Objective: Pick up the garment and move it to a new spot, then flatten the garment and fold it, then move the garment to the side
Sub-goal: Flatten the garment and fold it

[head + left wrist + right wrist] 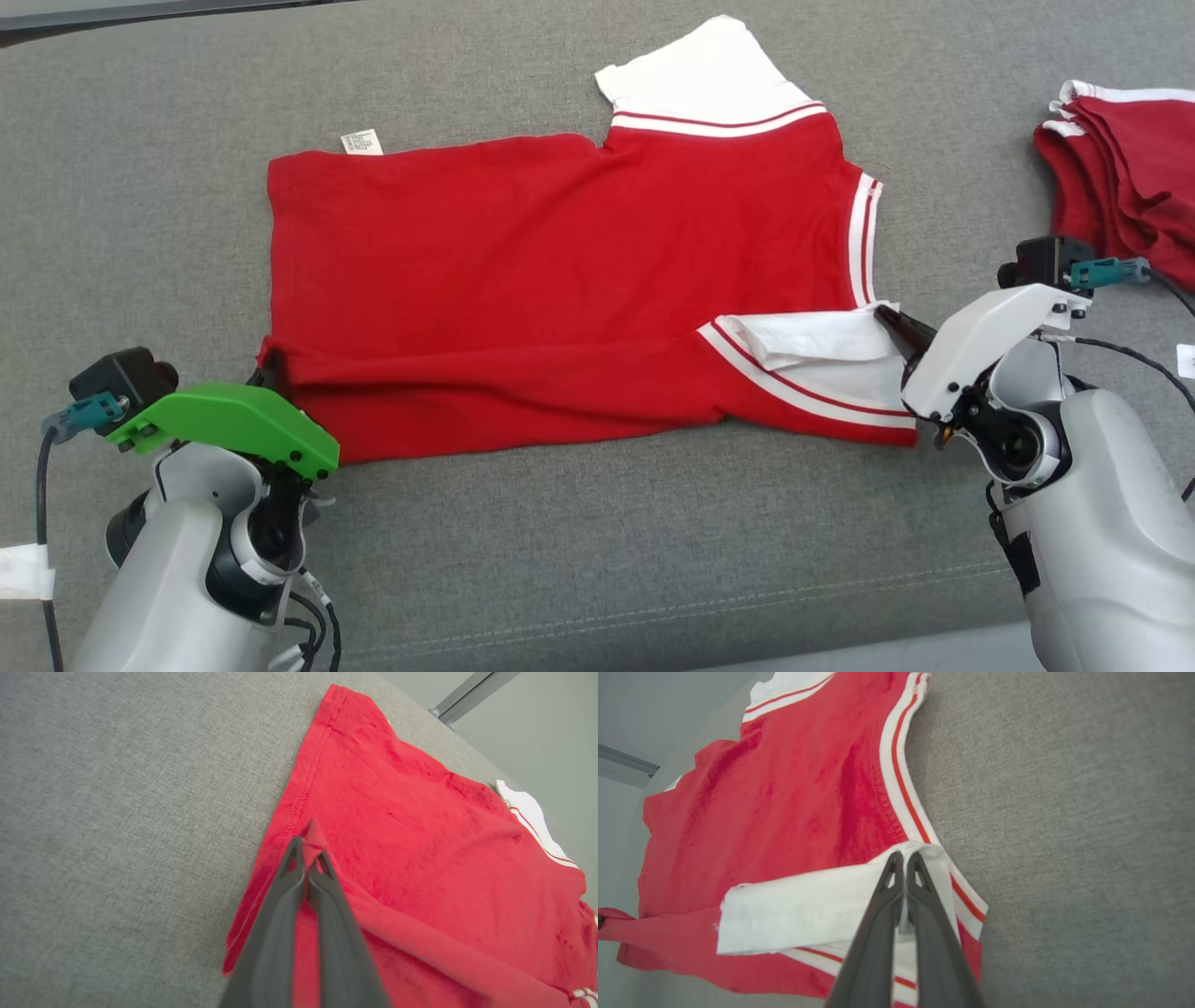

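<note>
A red T-shirt (pixel 560 261) with white sleeves and red-and-white striped trim lies spread across the middle of the grey fabric-covered worktop (pixel 597 560). Its hem faces the left edge and its neckline the right edge. The side nearest the front edge is turned over onto the body in a long fold.

The left end effector (pixel 308 847), under a green cover (pixel 233 425), is closed tight on a small peak of red cloth at the near hem corner. The fingertips pinch the fabric between them. The right end effector (pixel 906 856), under a white cover (pixel 980 345), is closed just as narrowly on the white near sleeve (pixel 822 350), which is folded back over the striped trim.

The far sleeve (pixel 709 75) lies flat toward the back edge. A white care label (pixel 361 142) sticks out from the shirt's far side. A stack of folded red garments (pixel 1130 168) sits at the right edge, well apart from the T-shirt.
</note>
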### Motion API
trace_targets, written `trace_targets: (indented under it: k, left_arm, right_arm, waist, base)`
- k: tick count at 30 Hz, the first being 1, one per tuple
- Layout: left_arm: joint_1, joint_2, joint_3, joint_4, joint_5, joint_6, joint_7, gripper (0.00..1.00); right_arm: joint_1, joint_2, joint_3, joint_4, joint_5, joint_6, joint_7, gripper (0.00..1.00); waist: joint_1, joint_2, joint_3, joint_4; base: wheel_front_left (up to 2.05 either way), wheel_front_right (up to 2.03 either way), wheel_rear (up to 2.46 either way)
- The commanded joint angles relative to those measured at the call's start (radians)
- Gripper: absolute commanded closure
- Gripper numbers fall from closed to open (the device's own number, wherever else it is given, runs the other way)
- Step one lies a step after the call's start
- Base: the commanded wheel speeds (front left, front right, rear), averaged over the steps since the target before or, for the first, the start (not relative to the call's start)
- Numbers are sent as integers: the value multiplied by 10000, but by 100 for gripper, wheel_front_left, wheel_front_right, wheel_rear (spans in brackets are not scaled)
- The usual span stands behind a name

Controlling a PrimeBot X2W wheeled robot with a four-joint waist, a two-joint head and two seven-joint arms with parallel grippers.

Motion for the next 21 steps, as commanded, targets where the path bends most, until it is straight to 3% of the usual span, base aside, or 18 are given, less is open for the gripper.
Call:
trace_targets:
  k: [1,2,4,5,11,21]
  left_arm:
    - [-210,5,39,85,121,-24,-116,0]
    - [-255,-16,39,92,150,-63,-191,0]
    - [-302,-29,58,107,189,-101,-318,0]
    - [-329,-3,38,126,237,-122,-371,0]
    - [-163,144,-95,-134,327,-346,-520,0]
    - [1078,393,-114,-1186,333,-293,-779,0]
  right_arm:
    - [-198,33,-93,196,125,-2,-155,71]
    - [-306,56,-145,326,178,-2,-228,59]
    - [-491,127,-291,588,278,-2,-407,4]
    - [-592,164,-355,706,323,-2,-517,0]
    - [-948,230,-445,932,668,-2,-1089,0]
    - [-583,-279,-786,36,1169,-2,-1624,0]
  waist:
    - [0,-1,22,3]
    - [0,-1,34,8]
    - [0,-1,48,14]
    - [0,-1,50,16]
    - [0,-1,-16,36]
    - [0,-1,-350,-58]
  base:
    - [0,0,0]
    - [0,0,0]
    - [0,0,0]
    - [0,0,0]
    - [0,0,0]
    - [0,0,0]
